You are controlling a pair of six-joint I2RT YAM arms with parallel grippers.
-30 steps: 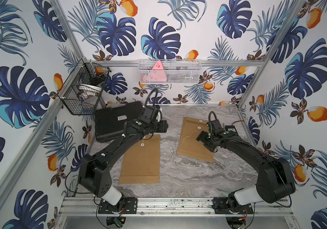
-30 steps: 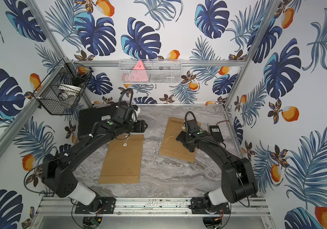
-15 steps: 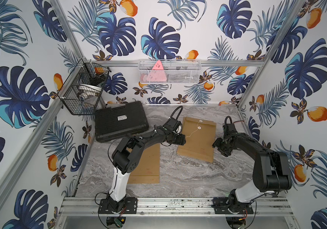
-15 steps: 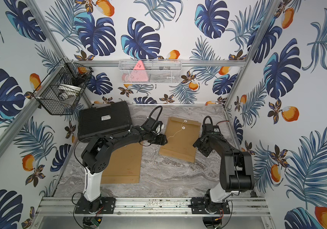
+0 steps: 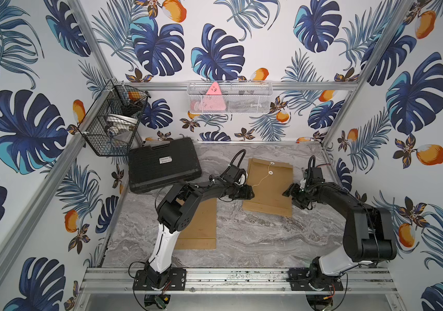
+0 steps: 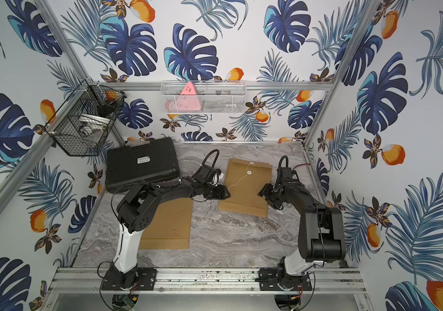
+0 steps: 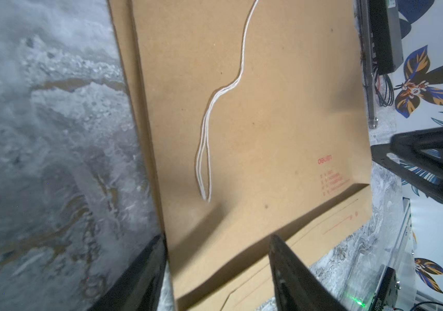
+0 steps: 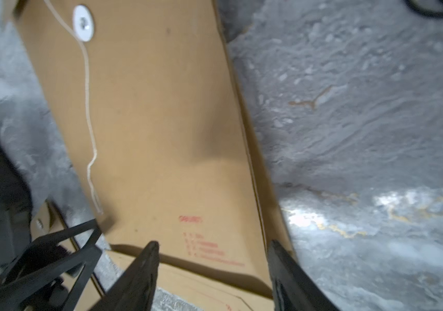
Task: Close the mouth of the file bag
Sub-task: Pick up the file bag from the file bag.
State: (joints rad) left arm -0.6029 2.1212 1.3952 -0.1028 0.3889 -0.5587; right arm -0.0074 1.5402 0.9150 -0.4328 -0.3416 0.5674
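On the grey marbled tabletop, your brown paper file bag lies between the unclenched, empty left gripper and right gripper, with its white string trailing towards the left.

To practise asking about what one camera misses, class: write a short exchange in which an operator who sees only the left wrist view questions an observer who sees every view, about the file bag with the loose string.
Operator: My picture cuts the string off at the edge. Where does its other end go?
Observer: It runs to a white disc fixed near the far end of the file bag. It lies loose and is not wound round anything.
Operator: I see only a black sliver of the other arm. How does its gripper stand?
Observer: The right gripper has its jaws apart over the bag's near right corner, and it holds nothing.
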